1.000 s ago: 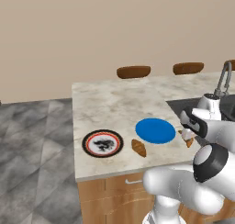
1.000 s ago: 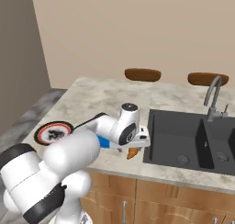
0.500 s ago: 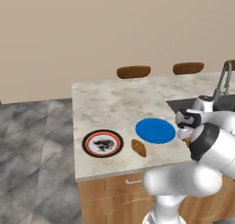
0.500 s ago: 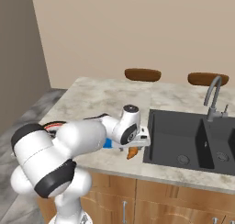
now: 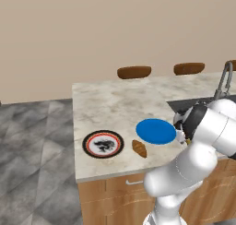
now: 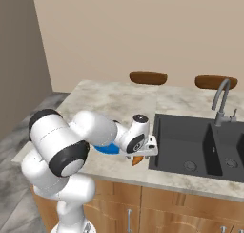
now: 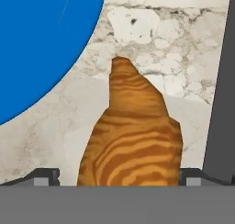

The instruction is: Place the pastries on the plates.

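Note:
One golden-brown pastry lies on the counter between the blue plate and the sink's edge. My gripper is open right over it, and a dark fingertip stands on each side of its wide end without touching. In the right base view the gripper points down at this pastry beside the blue plate. The other pastry lies near the counter's front edge, between the blue plate and the white plate with a black-and-red rim.
A dark double sink with a curved tap sits just to the right of the gripper. Brown chair backs stand behind the marble counter. The counter's front edge runs close to both pastries.
The arm's elbow has swung up and round. The hand has settled lower over the pastry by the sink. The jaws have stayed open, and neither the pastries nor the plates have moved.

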Motion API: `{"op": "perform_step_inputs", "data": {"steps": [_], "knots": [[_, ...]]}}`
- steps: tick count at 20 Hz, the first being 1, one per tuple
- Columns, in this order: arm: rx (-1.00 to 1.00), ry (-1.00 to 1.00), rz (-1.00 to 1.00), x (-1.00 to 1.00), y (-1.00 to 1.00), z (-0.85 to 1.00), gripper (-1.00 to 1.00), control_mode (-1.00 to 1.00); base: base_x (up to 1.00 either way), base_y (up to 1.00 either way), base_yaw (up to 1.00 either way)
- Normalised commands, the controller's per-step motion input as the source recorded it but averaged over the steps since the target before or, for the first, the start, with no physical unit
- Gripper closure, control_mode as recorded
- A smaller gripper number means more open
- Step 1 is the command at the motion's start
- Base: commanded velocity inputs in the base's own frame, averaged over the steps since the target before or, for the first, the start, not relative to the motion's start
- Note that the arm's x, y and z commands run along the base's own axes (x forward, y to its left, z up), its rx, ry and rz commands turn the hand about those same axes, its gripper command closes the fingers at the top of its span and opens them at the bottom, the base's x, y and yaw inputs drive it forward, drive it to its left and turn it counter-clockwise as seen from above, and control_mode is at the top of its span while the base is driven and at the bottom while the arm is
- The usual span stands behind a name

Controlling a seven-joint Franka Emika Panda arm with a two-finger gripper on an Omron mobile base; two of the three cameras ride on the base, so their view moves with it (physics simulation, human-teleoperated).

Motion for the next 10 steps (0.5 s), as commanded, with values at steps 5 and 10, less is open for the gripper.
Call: {"op": "perform_step_inputs", "data": {"steps": [5, 10], "knots": [[0.0, 0.02, 0.0, 0.32, 0.0, -0.47, 1.0, -1.0, 0.0, 0.0, 0.0], [0.02, 0.01, -0.01, 0.01, -0.12, -0.42, 1.0, -1.0, 0.0, 0.0, 0.0]]}}
